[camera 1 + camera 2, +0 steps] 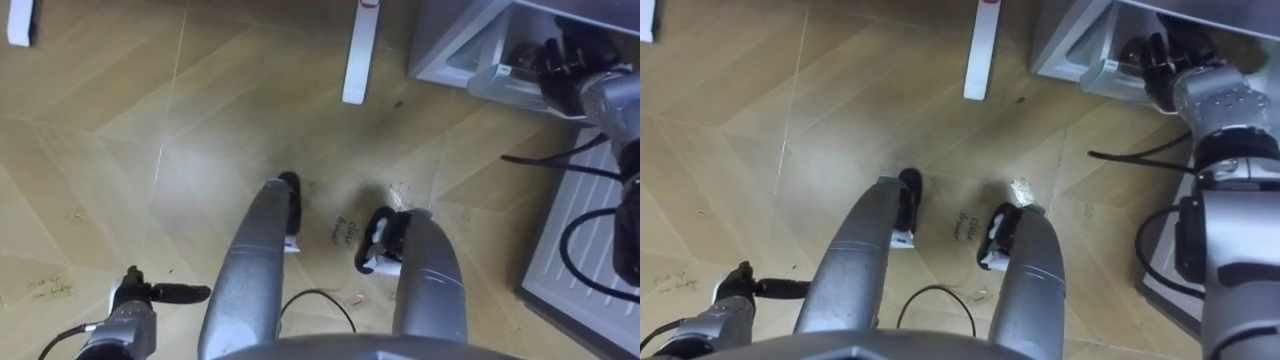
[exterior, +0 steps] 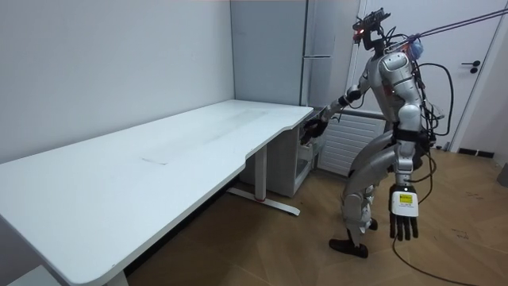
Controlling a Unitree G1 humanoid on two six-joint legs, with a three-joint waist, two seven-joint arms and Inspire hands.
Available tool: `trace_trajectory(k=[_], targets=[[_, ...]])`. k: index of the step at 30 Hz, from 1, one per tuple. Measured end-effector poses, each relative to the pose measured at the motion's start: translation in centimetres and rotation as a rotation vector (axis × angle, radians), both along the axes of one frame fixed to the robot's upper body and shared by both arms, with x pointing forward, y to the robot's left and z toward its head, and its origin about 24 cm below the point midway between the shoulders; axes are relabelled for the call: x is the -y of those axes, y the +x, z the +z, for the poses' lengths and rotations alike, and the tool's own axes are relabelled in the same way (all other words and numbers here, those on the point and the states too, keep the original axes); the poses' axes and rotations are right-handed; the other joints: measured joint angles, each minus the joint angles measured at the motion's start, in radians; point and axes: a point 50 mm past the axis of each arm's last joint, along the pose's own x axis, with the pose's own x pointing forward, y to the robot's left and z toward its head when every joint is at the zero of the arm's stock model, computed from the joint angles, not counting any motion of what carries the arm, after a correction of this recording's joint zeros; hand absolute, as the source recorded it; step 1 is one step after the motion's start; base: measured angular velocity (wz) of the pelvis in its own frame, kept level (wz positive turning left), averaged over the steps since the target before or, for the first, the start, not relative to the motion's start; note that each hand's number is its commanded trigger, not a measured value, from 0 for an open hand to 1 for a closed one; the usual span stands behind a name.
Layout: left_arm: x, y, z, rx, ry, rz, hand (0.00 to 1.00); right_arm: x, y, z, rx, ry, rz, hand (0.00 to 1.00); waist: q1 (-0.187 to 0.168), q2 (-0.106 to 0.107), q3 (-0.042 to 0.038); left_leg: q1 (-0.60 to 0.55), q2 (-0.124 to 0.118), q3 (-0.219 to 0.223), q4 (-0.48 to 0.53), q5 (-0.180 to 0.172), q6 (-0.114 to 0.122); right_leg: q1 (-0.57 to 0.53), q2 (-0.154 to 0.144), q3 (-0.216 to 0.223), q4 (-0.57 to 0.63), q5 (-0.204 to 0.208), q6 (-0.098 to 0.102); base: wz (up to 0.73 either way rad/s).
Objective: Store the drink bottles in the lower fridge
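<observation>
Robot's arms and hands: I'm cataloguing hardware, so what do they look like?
Both arms are silver-grey, rounded metal segments. The left hand and right hand are black; the left carries a white tag on its back. Black cables loop beside the right arm.

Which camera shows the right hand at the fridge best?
The right eye view: the right hand sits close and unblocked at the opening of the lower fridge. The left eye view shows the same nearer its edge; the room view shows it small and dark.
</observation>
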Motion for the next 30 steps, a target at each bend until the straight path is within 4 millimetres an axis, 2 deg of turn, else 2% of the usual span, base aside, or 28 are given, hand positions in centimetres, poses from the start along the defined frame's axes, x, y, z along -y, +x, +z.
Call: trace_trajectory(k=[2,10,13,17,21,26,30], targets=[[-0.1,-0.4,0.0,-0.005,-0.005,-0.003,0.0,0.4,0.1,0.5,0.025,-0.015,-0.011,0.0,0.001,0.0,0.0,0.012,0.002,0.0,0.001,0.0,0.0,0.012,0.002,0.0,-0.002,0.001,0.001,0.0],[-0.2,-1.5,-0.2,-0.026,-0.021,-0.006,0.0,0.4,-0.3,-0.3,-0.004,-0.027,-0.004,0.0,0.003,0.0,0.0,0.047,0.005,0.003,-0.015,0.0,-0.001,0.045,0.005,0.0,-0.016,-0.001,0.009,0.0],[-0.4,-1.8,-0.2,-0.034,-0.03,-0.008,0.0,0.7,-1.0,-1.4,-0.018,-0.01,-0.008,0.0,0.004,0.001,0.0001,0.08,0.005,0.003,-0.035,0.0,-0.001,0.081,0.007,-0.006,-0.039,0.003,0.004,0.01],[-0.4,-1.8,-0.3,-0.035,-0.047,-0.014,0.0,1.0,-1.9,-2.6,-0.043,-0.003,-0.008,0.0,0.009,0.002,0.0005,0.127,0.007,0.005,-0.065,0.0,-0.001,0.13,0.011,-0.008,-0.075,0.008,0.007,-0.01],[-0.4,-2.0,-0.3,-0.041,-0.065,-0.014,0.0,1.4,-3.4,-4.2,-0.063,-0.016,0.007,0.0,0.024,0.004,0.0014,0.194,0.017,0.012,-0.125,0.001,-0.002,0.197,0.032,-0.006,-0.154,0.032,0.012,-0.13],[-0.6,-1.9,-0.2,-0.033,-0.066,-0.02,0.0,1.9,-5.0,-5.8,-0.063,-0.03,0.037,0.0,0.012,0.004,0.0005,0.254,0.016,0.02,-0.159,0.001,0.0,0.26,0.034,-0.007,-0.207,0.038,0.019,-0.02],[-0.6,-1.9,-0.3,-0.018,-0.082,-0.005,0.0,2.2,-7.3,-7.8,-0.083,-0.028,0.052,0.0,0.002,0.005,0.0002,0.315,0.026,0.031,-0.185,-0.005,0.003,0.331,0.047,-0.01,-0.259,0.046,0.026,-0.04]])
